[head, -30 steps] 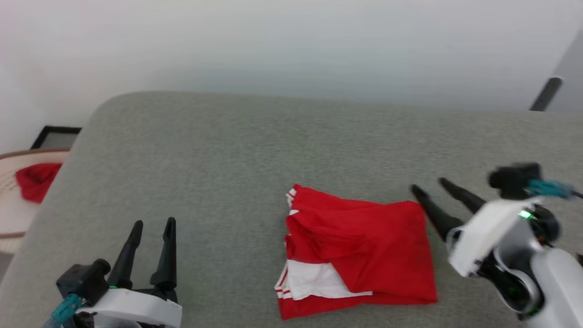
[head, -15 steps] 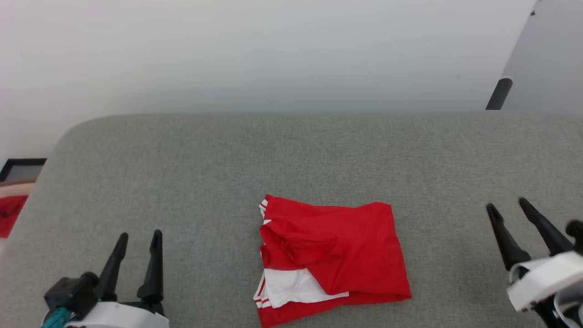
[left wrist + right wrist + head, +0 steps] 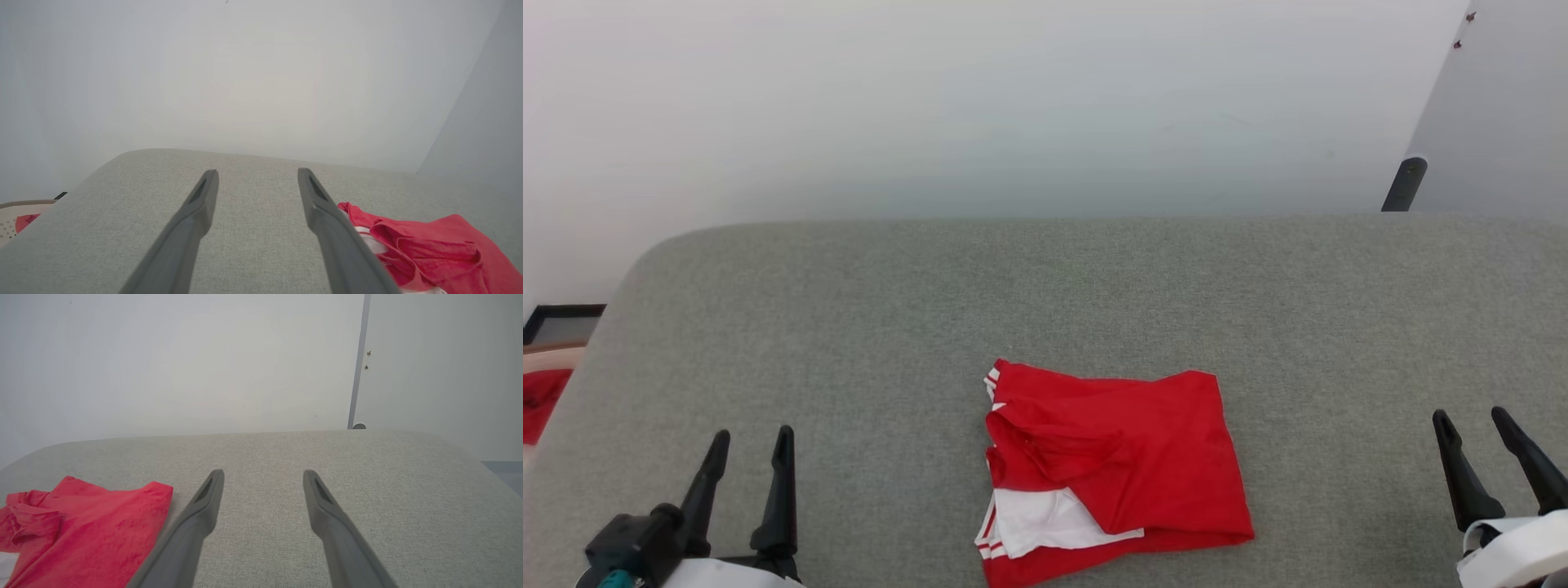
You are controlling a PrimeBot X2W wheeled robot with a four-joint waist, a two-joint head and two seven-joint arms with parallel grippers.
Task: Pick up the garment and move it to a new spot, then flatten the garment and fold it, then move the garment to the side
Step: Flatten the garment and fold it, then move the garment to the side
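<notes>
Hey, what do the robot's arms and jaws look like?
Both pairs of jaws are long, black, tapering prongs on white wrist shells. The left wrist also carries a black block with a teal cable.

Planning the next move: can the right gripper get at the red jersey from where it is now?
Probably yes. The right gripper is open and apart from the jersey, with bare grey cushion between them and nothing lying across its path.

Bright even light, soft shadows, sharp focus throughout.
</notes>
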